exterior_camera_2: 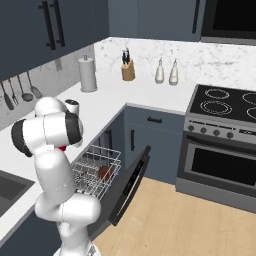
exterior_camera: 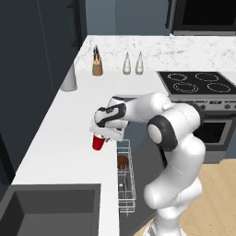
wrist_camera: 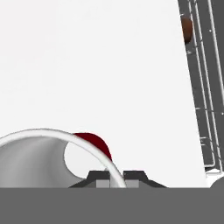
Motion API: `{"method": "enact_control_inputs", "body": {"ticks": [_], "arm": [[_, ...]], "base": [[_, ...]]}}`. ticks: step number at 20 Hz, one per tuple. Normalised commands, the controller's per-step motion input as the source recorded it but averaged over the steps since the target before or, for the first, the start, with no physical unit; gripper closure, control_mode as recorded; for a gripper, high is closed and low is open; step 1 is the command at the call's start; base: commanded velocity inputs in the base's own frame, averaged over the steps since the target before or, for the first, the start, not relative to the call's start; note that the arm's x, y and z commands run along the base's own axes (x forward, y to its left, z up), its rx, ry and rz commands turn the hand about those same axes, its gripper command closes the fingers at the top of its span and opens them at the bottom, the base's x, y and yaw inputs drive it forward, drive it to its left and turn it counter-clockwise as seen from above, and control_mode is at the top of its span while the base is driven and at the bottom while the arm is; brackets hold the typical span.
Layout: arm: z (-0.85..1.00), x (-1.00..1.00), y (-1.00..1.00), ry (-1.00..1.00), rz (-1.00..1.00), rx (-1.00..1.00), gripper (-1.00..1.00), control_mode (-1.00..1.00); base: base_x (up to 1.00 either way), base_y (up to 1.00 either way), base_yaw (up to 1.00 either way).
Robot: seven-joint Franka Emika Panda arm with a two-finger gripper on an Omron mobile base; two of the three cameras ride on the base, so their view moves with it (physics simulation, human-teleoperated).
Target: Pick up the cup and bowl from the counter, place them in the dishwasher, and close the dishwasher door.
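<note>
At the edge of the white counter (exterior_camera: 60,138), just left of the open dishwasher (exterior_camera_2: 107,200), the robot's end effector (exterior_camera: 105,137) has clenched on the rim of the red cup (exterior_camera: 97,142). In the hand view the two dark fingertips (wrist_camera: 101,178) pinch the cup's pale rim wall between them, with the cup's red outside peeking past its pale inside. The cup stands upright on, or just above, the counter (which of the two I cannot tell). The brown bowl (exterior_camera: 122,161) already sits in the white wire rack (exterior_camera: 127,184), which is pulled out over the lowered dishwasher door (exterior_camera_2: 131,185). So the bowl part looks done and the cup pickup is the step in hand. The next move probably calls for lifting the cup straight up, carrying it sideways over the rack to a free spot beside the bowl, then lowering it before letting go
</note>
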Motion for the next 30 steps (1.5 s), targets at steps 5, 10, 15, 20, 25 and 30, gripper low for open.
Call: {"method": "enact_control_inputs", "body": {"ticks": [5, 10, 15, 20, 25, 30], "arm": [[0.14, -0.85, -0.88, 0.0, -0.17, 0.01, 1.0, -1.0], [0.02, -0.78, -0.97, 0.0, -0.16, 0.02, 1.0, -1.0], [-0.32, -0.09, -0.72, 0.05, -0.08, 0.0, 1.0, -1.0], [-0.62, 0.26, -0.44, 0.05, 0.0, 0.0, 1.0, -1.0], [-0.77, 0.5, -0.04, 0.02, 0.18, 0.19, 1.0, -1.0], [-0.62, 0.51, 0.0, 0.0, 0.16, 0.19, 1.0, -1.0]], "base": [[0.0, 0.0, 0.0], [0.0, 0.0, 0.0], [0.0, 0.0, 0.0], [0.0, 0.0, 0.0], [0.0, 0.0, 0.0], [0.0, 0.0, 0.0]]}}
